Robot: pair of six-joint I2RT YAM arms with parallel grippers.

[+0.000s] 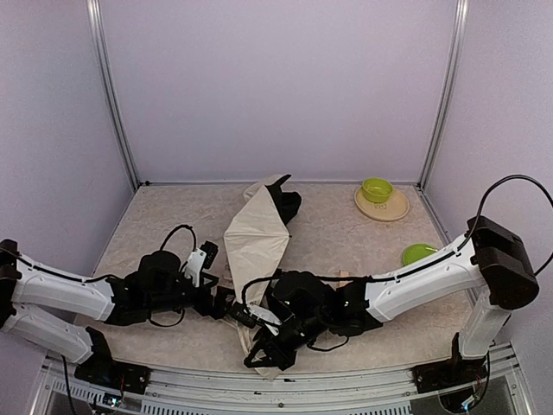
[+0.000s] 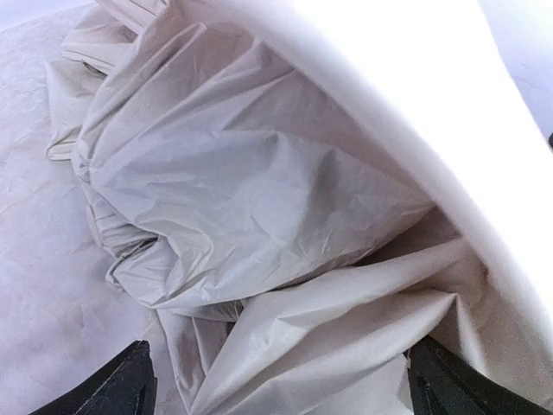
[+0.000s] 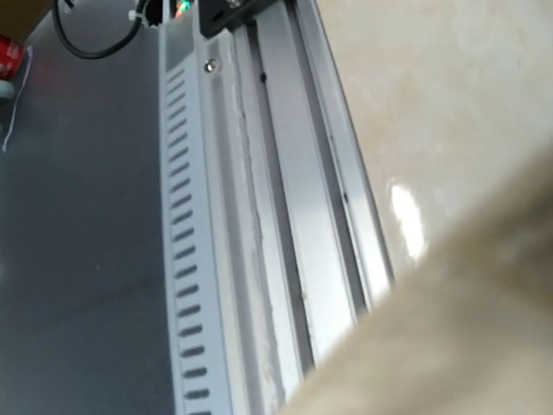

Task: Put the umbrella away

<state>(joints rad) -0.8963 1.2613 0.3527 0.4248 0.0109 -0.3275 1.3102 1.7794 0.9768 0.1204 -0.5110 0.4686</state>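
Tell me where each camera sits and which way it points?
Top external: above and behind, looking down at the table; left arm and right arm show, reaching the umbrella.
Left wrist: on the left arm, facing crumpled cream fabric; the left gripper shows its open fingertips.
Right wrist: on the right arm, facing the table's metal edge rail; no fingers visible.
Shared: top external and left wrist both see the umbrella.

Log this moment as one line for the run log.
umbrella: partly collapsed, lying on table | left gripper: open, facing umbrella | right gripper: shut, at umbrella's near end
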